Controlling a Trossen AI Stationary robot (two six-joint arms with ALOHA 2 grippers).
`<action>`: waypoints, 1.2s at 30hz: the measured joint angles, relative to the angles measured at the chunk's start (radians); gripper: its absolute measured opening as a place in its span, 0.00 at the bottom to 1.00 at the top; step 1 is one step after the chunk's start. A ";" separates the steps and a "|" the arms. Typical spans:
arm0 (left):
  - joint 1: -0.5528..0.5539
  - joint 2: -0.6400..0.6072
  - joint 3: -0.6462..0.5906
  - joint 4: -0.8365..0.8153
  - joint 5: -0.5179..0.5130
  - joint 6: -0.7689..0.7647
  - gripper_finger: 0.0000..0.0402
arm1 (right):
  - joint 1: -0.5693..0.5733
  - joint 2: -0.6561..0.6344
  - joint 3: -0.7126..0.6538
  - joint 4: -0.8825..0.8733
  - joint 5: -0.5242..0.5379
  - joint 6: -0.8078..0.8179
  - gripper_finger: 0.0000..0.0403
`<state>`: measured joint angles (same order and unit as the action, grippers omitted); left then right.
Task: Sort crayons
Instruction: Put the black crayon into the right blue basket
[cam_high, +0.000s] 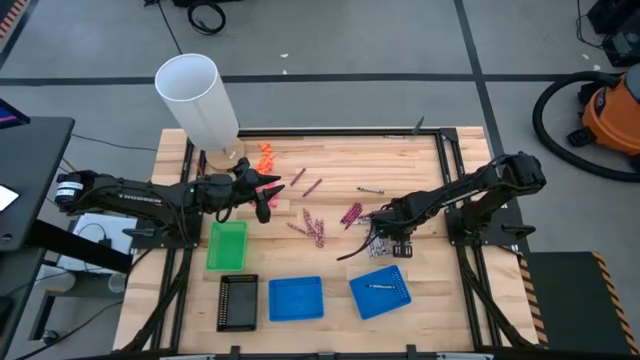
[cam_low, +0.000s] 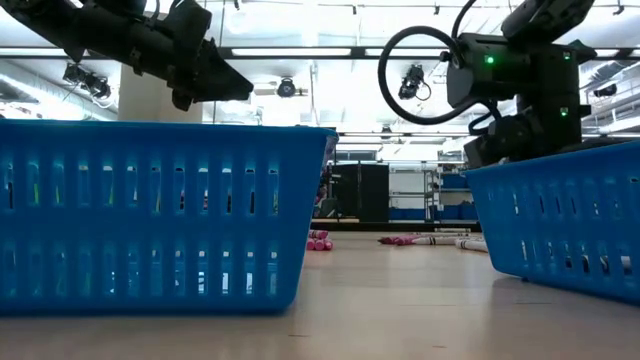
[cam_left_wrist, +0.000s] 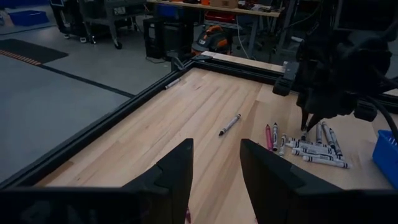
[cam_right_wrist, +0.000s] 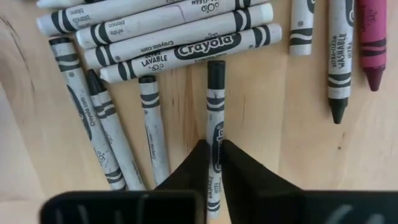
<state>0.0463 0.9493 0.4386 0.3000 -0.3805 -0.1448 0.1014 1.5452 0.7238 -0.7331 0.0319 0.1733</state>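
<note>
Crayons lie in loose groups on the wooden table: orange ones (cam_high: 265, 152) at the far left, maroon ones (cam_high: 350, 213) and brownish-red ones (cam_high: 315, 231) in the middle, and silvery grey ones (cam_right_wrist: 168, 37) on the right. My right gripper (cam_right_wrist: 213, 146) points down into the grey group and is shut on one grey crayon (cam_right_wrist: 215, 106). My left gripper (cam_left_wrist: 216, 165) hangs open above the table's left part (cam_high: 262, 195), with nothing between its fingers. My right gripper pinches the grey crayon's paper-wrapped shaft (cam_right_wrist: 216, 134), about its middle, between its two fingers (cam_right_wrist: 198, 163). The fingers come from above, pointing down, one on each long side. The crayon lies flat on the table among other grey crayons.
At the near edge stand a green tray (cam_high: 227, 245), a black tray (cam_high: 237, 300) and two blue trays (cam_high: 296, 298), the right one (cam_high: 381, 292) with a crayon in it. A white cylinder (cam_high: 198, 98) stands at the far left. A single crayon (cam_left_wrist: 229, 124) lies apart.
</note>
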 joint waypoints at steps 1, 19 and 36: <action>0.000 0.000 0.000 0.000 0.000 -0.002 0.35 | 0.000 0.000 0.000 -0.002 0.000 -0.002 0.06; 0.000 0.000 0.000 -0.005 0.000 -0.028 0.35 | 0.047 0.006 0.361 -0.452 0.093 0.054 0.09; 0.000 0.000 0.000 -0.005 0.000 -0.055 0.35 | 0.293 0.005 0.639 -0.484 0.124 0.238 0.09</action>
<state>0.0463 0.9497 0.4385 0.2947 -0.3801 -0.1993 0.3945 1.5497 1.3628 -1.2175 0.1558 0.4117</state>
